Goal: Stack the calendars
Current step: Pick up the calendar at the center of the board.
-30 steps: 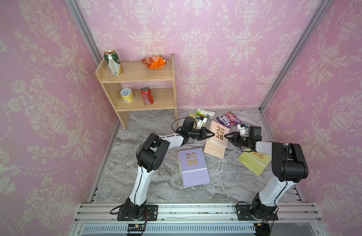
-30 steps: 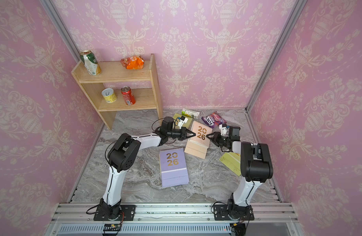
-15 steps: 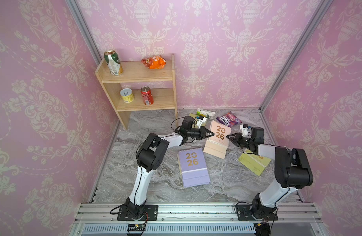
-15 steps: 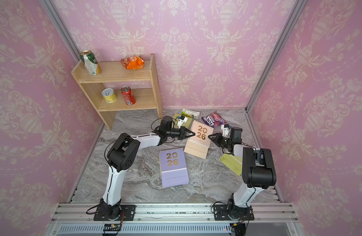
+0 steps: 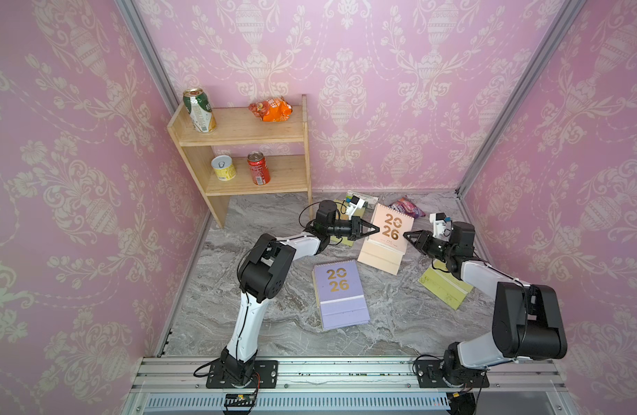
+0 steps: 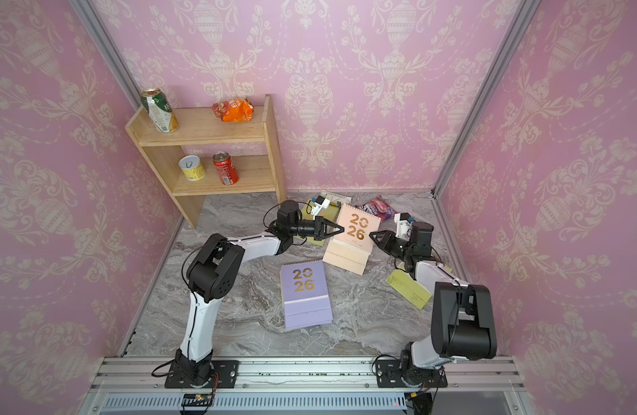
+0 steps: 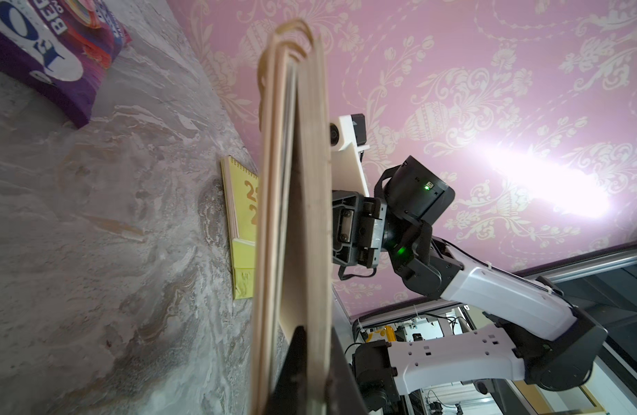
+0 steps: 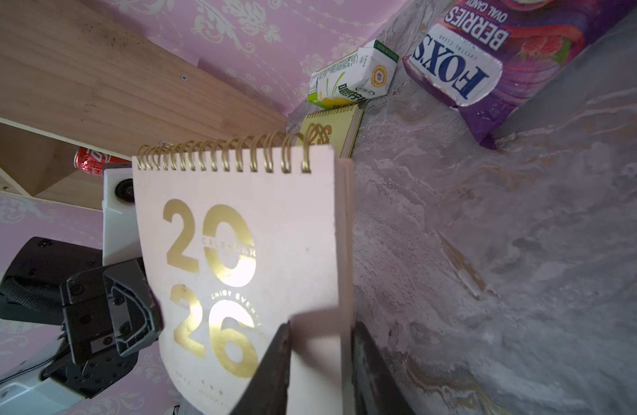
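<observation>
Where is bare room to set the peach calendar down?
Free: table between shelf and left arm; front strip between lilac calendar and rail; gap between lilac calendar and the yellow-green calendar by the right arm. Crowded: the back, around carton, packet and peach calendar.

You see a wooden shelf (image 5: pixel 245 136) holding a green can (image 5: pixel 199 111), orange snack bag (image 5: pixel 270 109), yellow tin (image 5: pixel 223 167) and red can (image 5: pixel 258 173); a purple Fox's candy packet (image 8: pixel 489 54) lies near a green-white carton (image 8: pixel 353 75).
</observation>
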You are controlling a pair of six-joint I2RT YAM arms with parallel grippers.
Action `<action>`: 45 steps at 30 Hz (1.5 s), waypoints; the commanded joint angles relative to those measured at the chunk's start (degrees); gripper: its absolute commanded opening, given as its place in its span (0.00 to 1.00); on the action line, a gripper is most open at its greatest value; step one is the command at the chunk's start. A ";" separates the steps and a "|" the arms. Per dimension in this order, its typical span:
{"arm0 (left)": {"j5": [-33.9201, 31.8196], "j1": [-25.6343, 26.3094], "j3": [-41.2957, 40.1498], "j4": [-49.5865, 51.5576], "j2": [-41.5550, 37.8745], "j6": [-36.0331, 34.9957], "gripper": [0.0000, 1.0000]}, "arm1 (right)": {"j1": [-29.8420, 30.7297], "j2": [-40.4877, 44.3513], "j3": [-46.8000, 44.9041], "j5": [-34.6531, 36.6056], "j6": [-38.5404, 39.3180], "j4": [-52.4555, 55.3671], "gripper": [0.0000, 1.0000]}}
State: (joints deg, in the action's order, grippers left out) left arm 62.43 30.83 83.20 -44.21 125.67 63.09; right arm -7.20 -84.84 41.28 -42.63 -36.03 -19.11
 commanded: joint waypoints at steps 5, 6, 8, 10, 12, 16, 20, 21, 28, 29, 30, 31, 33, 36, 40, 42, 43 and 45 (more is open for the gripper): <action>6.58 1.69 2.67 -15.91 -0.25 7.97 0.00 | 2.37 2.64 -1.90 -9.31 1.40 -1.71 0.31; 6.71 1.61 2.67 -16.17 -0.27 8.36 0.00 | 2.53 2.79 -1.95 -9.31 1.44 -1.73 0.30; 6.56 1.51 2.42 -16.35 -0.57 8.48 0.00 | 2.80 3.00 -1.83 -8.75 1.40 -0.91 0.29; 6.37 1.41 2.09 -16.35 -0.90 8.47 0.00 | 2.90 2.98 -1.30 -7.42 4.09 1.51 0.27; 6.16 1.34 1.80 -16.11 -1.08 8.39 0.00 | 2.92 2.62 -0.92 -6.16 4.71 2.92 0.25; 5.51 1.25 1.27 -13.32 -1.73 6.14 0.00 | 2.91 1.57 -0.01 -4.05 6.50 6.14 0.16; 4.53 1.25 0.91 -7.76 -2.45 2.23 0.00 | 2.99 1.86 -0.54 -4.22 6.32 5.26 0.03; 3.97 1.25 0.91 -4.69 -2.80 0.12 0.00 | 3.00 2.17 -0.59 -4.19 6.48 5.35 0.00; -5.61 1.33 3.03 29.22 -7.95 -23.92 0.00 | 3.07 4.47 -0.93 -3.60 6.68 5.28 0.00; -7.18 1.32 3.65 33.04 -8.37 -26.38 0.00 | 3.21 4.91 -1.09 -3.61 6.60 5.08 0.00; -9.20 1.27 4.10 36.13 -8.70 -28.17 0.00 | 3.25 5.32 -1.20 -3.69 6.59 4.90 0.00; -10.07 1.27 4.13 37.37 -8.98 -28.99 0.00 | 3.42 5.70 -1.20 -3.75 6.59 4.96 0.00; -11.62 1.25 3.82 38.15 -9.62 -29.45 0.00 | 3.73 6.69 -1.36 -3.86 6.68 4.94 0.00; -13.51 1.25 3.81 40.16 -10.24 -30.78 0.00 | 4.38 8.42 -1.56 -3.73 7.11 5.39 0.00; -14.82 1.34 3.38 40.95 -11.09 -31.70 0.00 | 5.21 10.96 -1.73 -3.14 7.73 6.52 0.00; -15.74 1.49 3.29 41.91 -11.69 -32.73 0.03 | 5.69 12.19 -1.73 -2.73 8.29 7.75 0.00; -15.99 1.51 3.24 42.37 -11.96 -33.21 0.05 | 5.91 12.68 -1.57 -2.52 8.49 8.31 0.00; -16.48 1.69 3.18 42.97 -12.50 -34.07 0.13 | 6.39 13.75 -1.47 -2.10 8.87 9.40 0.00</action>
State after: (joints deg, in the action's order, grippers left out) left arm 49.82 30.28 85.36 -3.49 115.24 32.75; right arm -3.57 -73.95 39.64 -39.55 -29.63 -9.65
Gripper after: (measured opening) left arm 0.113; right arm 0.107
